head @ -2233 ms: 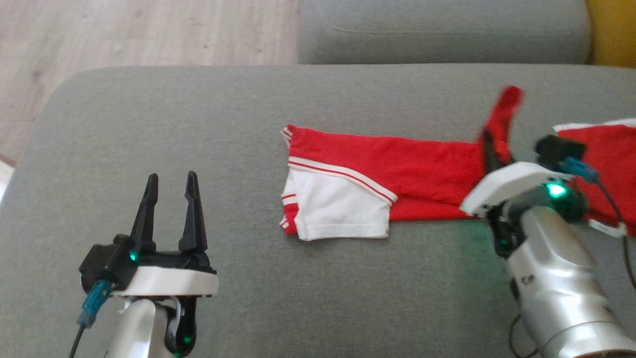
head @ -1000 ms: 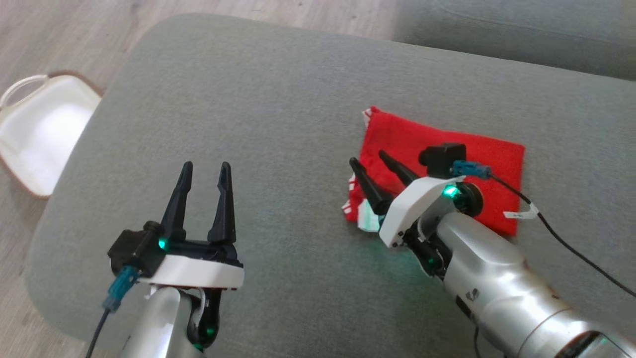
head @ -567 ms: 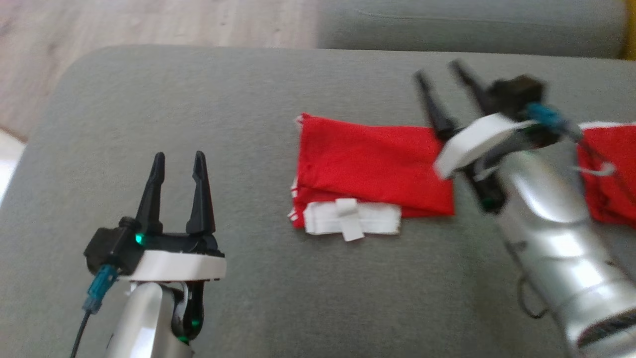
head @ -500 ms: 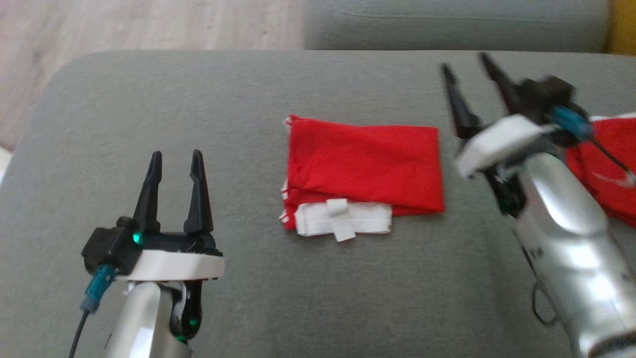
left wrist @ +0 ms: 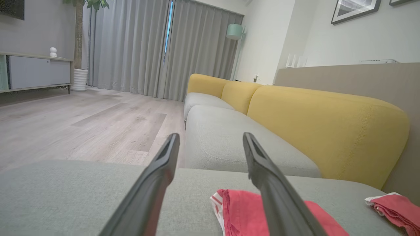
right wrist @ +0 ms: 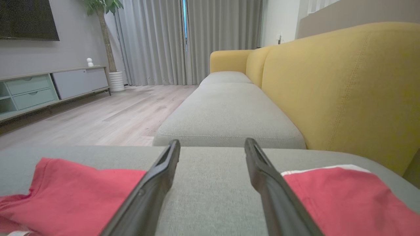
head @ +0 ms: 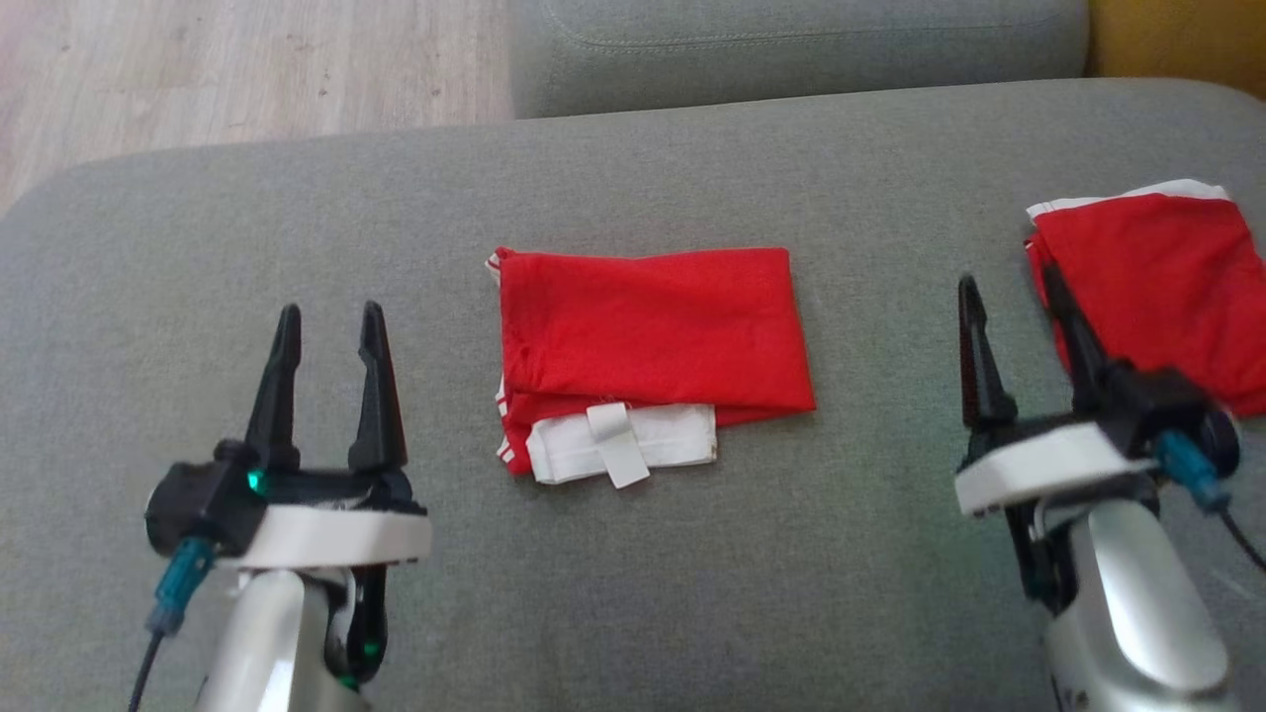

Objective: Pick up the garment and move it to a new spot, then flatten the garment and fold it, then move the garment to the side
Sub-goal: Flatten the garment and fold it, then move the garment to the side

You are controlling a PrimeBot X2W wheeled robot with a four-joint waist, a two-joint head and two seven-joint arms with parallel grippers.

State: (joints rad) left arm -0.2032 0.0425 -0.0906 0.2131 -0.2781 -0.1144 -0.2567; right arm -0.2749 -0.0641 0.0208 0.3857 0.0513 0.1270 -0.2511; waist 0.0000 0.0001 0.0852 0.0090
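Note:
The garment [head: 653, 331] is red with a white edge and tab, and lies folded into a flat rectangle in the middle of the grey cushion [head: 692, 168]. My left gripper [head: 328, 311] hovers open to its left with nothing between its fingers. To the garment's right, my right gripper [head: 1009, 279] also stands open and empty. In the left wrist view the garment [left wrist: 236, 213] lies low, partly behind that gripper's [left wrist: 210, 135] right finger. The right wrist view has the garment [right wrist: 75, 193] left of that gripper [right wrist: 212, 141].
A second folded red garment [head: 1157, 282] lies at the cushion's right end, just beyond my right gripper, and appears in both wrist views [left wrist: 393, 206] [right wrist: 344, 200]. A further grey seat cushion [head: 791, 44] lies ahead. Yellow backrest [right wrist: 344, 82] on the right, wooden floor [head: 198, 79] on the left.
The garment went from long and half-raised in my right gripper to a flat folded rectangle. My right gripper let go and drew back to the near right. The head camera shifted.

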